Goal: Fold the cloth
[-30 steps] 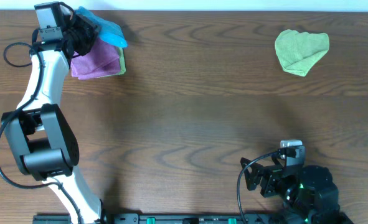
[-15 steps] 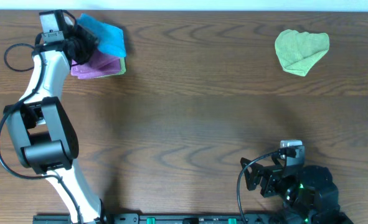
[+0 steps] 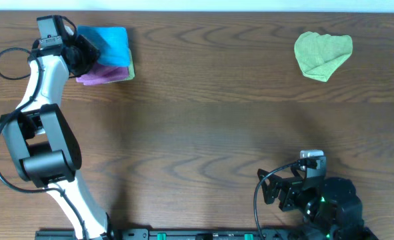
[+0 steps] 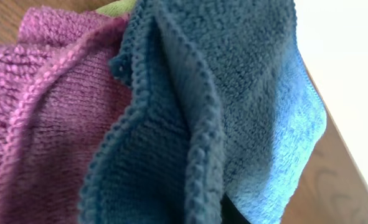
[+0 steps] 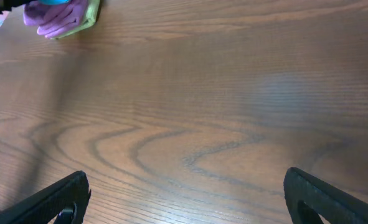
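Observation:
The sky-blue cloth (image 3: 110, 44) lies as a folded square on top of a pink-purple cloth (image 3: 105, 72) at the table's far left corner. My left gripper (image 3: 83, 51) is at the blue cloth's left edge. In the left wrist view the blue cloth (image 4: 233, 93) fills much of the frame, its hemmed folds running down into the jaws. The fingers themselves are hidden by it, and the gripper is just opening at the cloth's edge. My right gripper (image 5: 187, 186) is open and empty, high over bare table at the near right (image 3: 277, 190).
The pink-purple cloth (image 4: 40, 112) rests on a lime-green one whose edge (image 3: 132, 67) peeks out. A second lime-green cloth (image 3: 323, 55) lies crumpled at the far right. The table's far edge runs just behind the stack.
The left gripper has drawn the blue cloth leftward and down, so it went from a raised bunch to a flat square over the purple cloth. The right arm has not moved.

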Available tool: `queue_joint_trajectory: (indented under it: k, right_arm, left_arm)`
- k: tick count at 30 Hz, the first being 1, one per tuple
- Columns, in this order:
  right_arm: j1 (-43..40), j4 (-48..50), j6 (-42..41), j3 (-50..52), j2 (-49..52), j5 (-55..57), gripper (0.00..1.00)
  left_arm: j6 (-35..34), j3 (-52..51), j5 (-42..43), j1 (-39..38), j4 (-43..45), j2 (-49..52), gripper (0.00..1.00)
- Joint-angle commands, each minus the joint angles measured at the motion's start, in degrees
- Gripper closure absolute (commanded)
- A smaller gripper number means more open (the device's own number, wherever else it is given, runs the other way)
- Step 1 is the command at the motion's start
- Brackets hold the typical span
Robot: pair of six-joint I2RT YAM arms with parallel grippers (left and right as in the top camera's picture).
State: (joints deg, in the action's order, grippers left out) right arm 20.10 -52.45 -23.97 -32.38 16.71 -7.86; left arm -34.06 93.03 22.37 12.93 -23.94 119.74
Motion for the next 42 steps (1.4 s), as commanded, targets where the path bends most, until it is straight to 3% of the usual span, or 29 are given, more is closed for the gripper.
queue_joint_trajectory:
  k: [1, 9, 15, 22, 25, 30, 42]
  right_arm:
    - [-0.31, 0.11, -0.87, 0.35, -0.31, 0.57, 0.01]
    - [-0.31, 0.11, -0.87, 0.35, -0.31, 0.57, 0.01]
    - [-0.31, 0.11, -0.87, 0.35, -0.31, 0.57, 0.01]
    - [-0.31, 0.11, -0.87, 0.35, -0.31, 0.59, 0.01]
    - [-0.31, 0.11, -0.87, 0.35, -0.31, 0.57, 0.01]
    - [-0.31, 0.11, -0.87, 0.33, -0.31, 0.59, 0.01]
    - [-0.31, 0.11, -0.87, 0.35, -0.31, 0.59, 0.01]
  left_arm:
    - [2.86, 1.38, -0.7, 0.33, -0.63, 0.72, 0.74]
    - [5.7, 1.4, -0.28, 1.16, -1.73, -0.48, 0.56]
    - [7.54, 1.4, -0.33, 2.71, -3.13, -4.24, 0.3]
    - [7.78, 1.4, -0.26, 3.98, -5.73, -9.94, 0.26]
    - [8.13, 1.4, -0.28, 3.8, -5.55, -11.93, 0.33]
    - [4.52, 1.38, -0.11, 2.1, -1.81, -11.54, 0.92]
    - [-2.32, 1.38, -3.13, -2.64, 11.41, -3.5, 0.94]
